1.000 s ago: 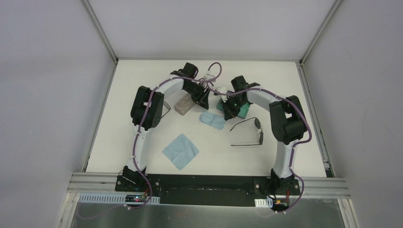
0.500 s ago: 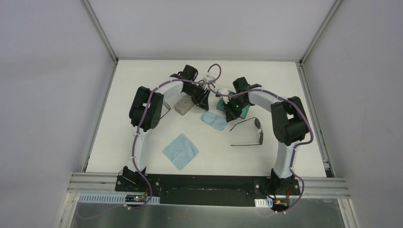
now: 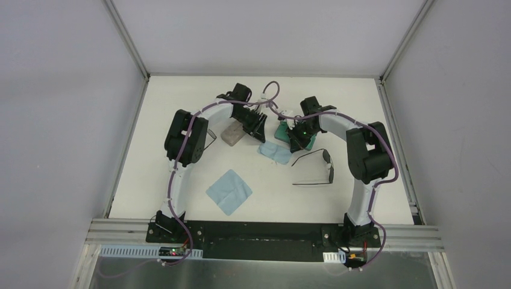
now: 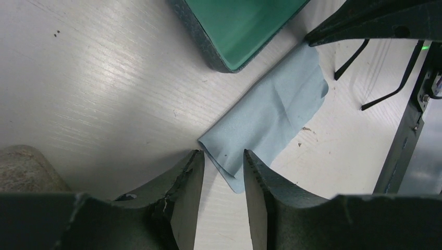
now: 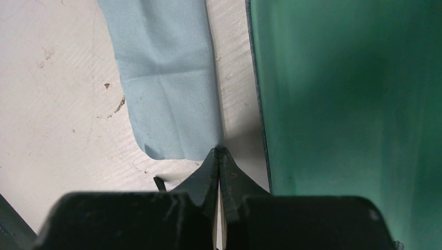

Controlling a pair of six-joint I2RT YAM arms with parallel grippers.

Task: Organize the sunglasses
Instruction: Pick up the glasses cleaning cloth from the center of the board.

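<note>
Left wrist view: the left gripper (image 4: pixel 221 169) stands with its jaws parted, one on each side of the near corner of the folded cloth (image 4: pixel 271 112). Nothing is pinched between those jaws yet.
Right wrist view: the right gripper (image 5: pixel 219 156) is clenched on another corner of that cloth, its tips down beside the open teal case (image 5: pixel 354 104).
Step in hand: probably picking up the folded cloth, which lies just beside the teal case's near edge.
Doing it well: the left jaws should sink flush to the table and close on both layers at the corner. The lift should go straight up, clear of the case rim.
Sunglasses: one pair (image 3: pixel 316 168) lies open on the table, near the teal case on its near-right side, touched by neither gripper.
Second pair: a thin dark frame (image 3: pixel 212 139) peeks out well left of the teal case, mostly hidden by the left arm.
Count: two pairs of sunglasses, it seems. Two cases, the teal one and a beige case (image 3: pixel 232 133). Two cloths, the folded one and a flat cloth (image 3: pixel 229 191).
</note>
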